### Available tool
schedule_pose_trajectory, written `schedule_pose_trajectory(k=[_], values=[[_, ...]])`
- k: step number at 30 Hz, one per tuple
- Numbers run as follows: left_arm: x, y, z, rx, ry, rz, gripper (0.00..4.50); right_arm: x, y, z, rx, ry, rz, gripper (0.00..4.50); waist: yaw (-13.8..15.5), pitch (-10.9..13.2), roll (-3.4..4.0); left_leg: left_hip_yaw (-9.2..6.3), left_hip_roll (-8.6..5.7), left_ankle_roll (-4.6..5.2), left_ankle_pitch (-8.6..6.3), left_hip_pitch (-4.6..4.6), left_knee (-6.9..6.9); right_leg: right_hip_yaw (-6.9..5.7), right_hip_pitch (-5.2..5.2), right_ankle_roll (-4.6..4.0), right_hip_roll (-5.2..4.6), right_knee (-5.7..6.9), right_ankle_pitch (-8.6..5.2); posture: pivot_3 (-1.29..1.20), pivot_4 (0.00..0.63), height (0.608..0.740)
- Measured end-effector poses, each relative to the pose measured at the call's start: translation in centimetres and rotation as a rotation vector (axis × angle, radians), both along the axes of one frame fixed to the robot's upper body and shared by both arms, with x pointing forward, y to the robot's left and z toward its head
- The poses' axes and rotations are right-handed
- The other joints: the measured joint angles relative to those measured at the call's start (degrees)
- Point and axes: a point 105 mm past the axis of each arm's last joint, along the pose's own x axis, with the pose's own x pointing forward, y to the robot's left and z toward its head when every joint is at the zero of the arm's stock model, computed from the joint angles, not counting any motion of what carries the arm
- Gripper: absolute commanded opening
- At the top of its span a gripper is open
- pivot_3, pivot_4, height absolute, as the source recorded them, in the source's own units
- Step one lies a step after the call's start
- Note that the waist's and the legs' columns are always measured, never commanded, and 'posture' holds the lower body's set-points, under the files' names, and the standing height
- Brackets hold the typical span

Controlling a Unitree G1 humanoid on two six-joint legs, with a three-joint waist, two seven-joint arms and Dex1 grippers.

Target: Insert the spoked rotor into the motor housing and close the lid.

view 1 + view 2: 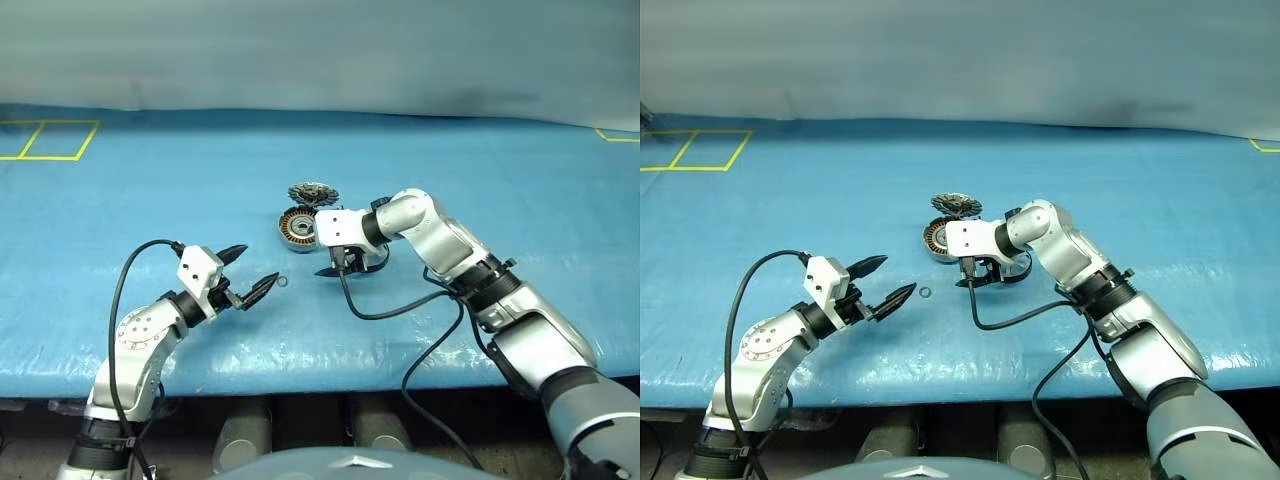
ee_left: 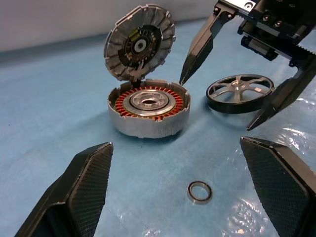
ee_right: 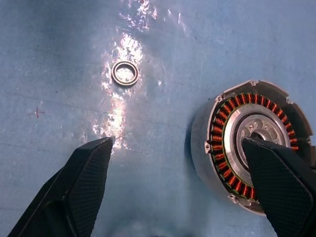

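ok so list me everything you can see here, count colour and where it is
motor housing: 1, grey with copper-brown windings, open, on the blue sheet at mid table
lid: 1, silvery-grey, ridged, standing tilted against the housing's far edge
spoked rotor: 1, black, flat on the sheet beside the housing, under the right gripper
small ring: 1, dark metal, on the sheet between left gripper and housing
blue sheet: 1, covers the table
yellow tape lines: on the sheet's far corners
left gripper: black fingers, open, holding nothing
right gripper: black fingers, open, over the rotor
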Motion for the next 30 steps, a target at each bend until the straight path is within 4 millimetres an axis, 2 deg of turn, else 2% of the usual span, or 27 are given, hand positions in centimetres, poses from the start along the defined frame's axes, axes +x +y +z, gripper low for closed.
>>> schedule_pose_trajectory(k=[5,12,17,26,30], values=[[-0.5,0.0,-0.4,-0.001,0.012,0.020,4.50,1.6,0.8,-0.1,-0.012,-0.009,-0.003,4.46,-0.05,0.00,0.00,0.00,0.01,-0.01,0.01,0.03,-0.01,0.00,0.00,-0.02,0.02,0.04,0.00,0.00,0.150,0.740],[-0.5,0.1,-0.2,0.003,0.002,0.036,4.50,2.7,1.9,-0.6,0.001,0.005,-0.019,4.46,-0.07,0.01,0.02,0.00,0.01,-0.02,0.01,0.06,-0.11,0.00,-0.02,-0.06,0.02,0.04,0.02,0.00,0.150,0.740],[-0.8,0.3,-0.4,0.008,0.006,0.057,4.50,3.1,1.2,-1.8,-0.041,0.028,-0.042,4.46,-0.12,0.01,0.03,0.00,0.01,-0.03,0.02,0.06,-0.17,0.01,-0.04,-0.27,0.02,0.03,0.12,0.00,0.150,0.740],[-1.1,0.4,-0.4,0.010,0.005,0.070,4.50,3.4,1.3,-2.0,-0.051,0.010,-0.037,4.46,-0.32,0.02,0.04,-0.01,0.01,-0.06,0.04,0.10,-0.18,0.01,-0.03,-0.25,0.03,0.06,0.09,0.00,0.150,0.740],[-1.0,0.4,-0.2,0.012,-0.002,0.072,4.50,3.5,1.3,-2.0,-0.050,0.012,-0.043,3.56,-0.31,0.01,0.05,0.00,0.01,-0.06,0.04,0.14,-0.18,0.01,0.01,-0.25,0.03,0.06,0.10,0.00,0.150,0.740]])
